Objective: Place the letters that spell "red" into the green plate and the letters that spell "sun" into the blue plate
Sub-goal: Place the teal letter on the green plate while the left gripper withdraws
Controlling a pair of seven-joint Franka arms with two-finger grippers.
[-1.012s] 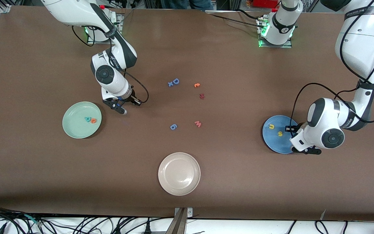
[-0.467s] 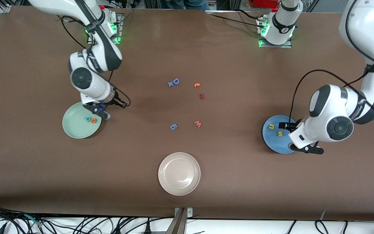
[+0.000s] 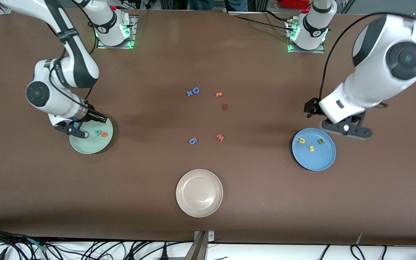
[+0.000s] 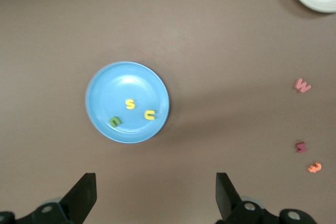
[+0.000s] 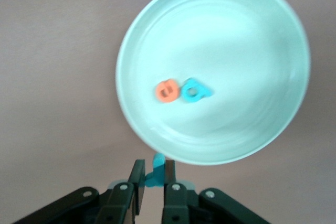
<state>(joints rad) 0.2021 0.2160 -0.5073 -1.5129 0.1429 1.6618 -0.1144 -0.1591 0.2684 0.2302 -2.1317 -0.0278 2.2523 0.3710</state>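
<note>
Both arms have moved: the left gripper [image 3: 345, 128] has lifted off the blue plate [image 3: 323, 159], fingers now wide apart, leaving "s", "u" and "n" [image 4: 115, 121] in it. Right gripper [image 3: 79, 133], over the green plate [image 3: 89, 146] rim, pinches a teal letter [image 5: 156, 174], mostly hidden between its fingers; "e" [image 5: 167, 91] and "d" [image 5: 193, 91] lie inside.

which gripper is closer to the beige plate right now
The right one. The right gripper, shut on a thin teal letter, is over the green plate's rim; the left gripper, open, is up by the blue plate. Beige plate lies between.
</note>
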